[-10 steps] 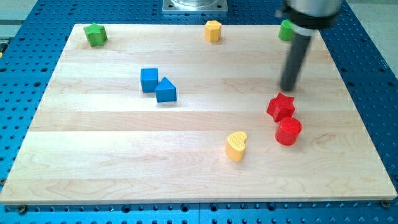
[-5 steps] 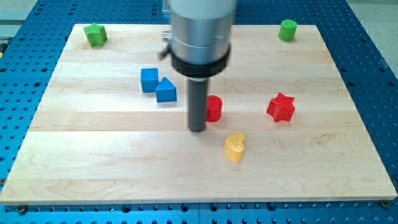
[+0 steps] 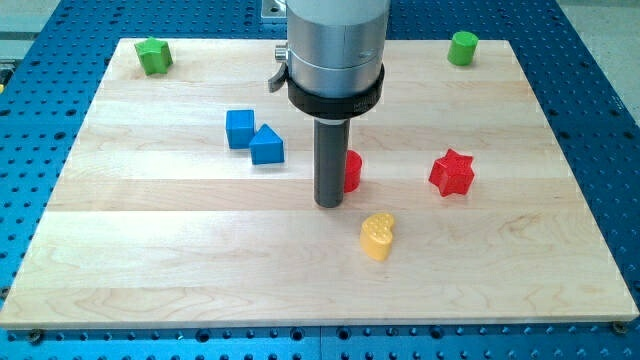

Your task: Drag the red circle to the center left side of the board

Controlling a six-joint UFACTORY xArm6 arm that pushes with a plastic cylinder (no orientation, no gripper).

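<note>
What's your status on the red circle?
My tip on the red circle's left side, the wrong side for pushing left. Blue cube and blue triangle near the leftward path.

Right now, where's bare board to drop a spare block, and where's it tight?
Free: the strip along the view's bottom below the yellow heart, the view's left side below the green block, and the view's right below the red star. Tight: mid-board, where my tip sits against the red circle, with the blue cube and blue wedge nearby.

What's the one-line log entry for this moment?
my tip at left edge of red circle block | circle mid-board, partly hidden | centre-left target not reached
</note>
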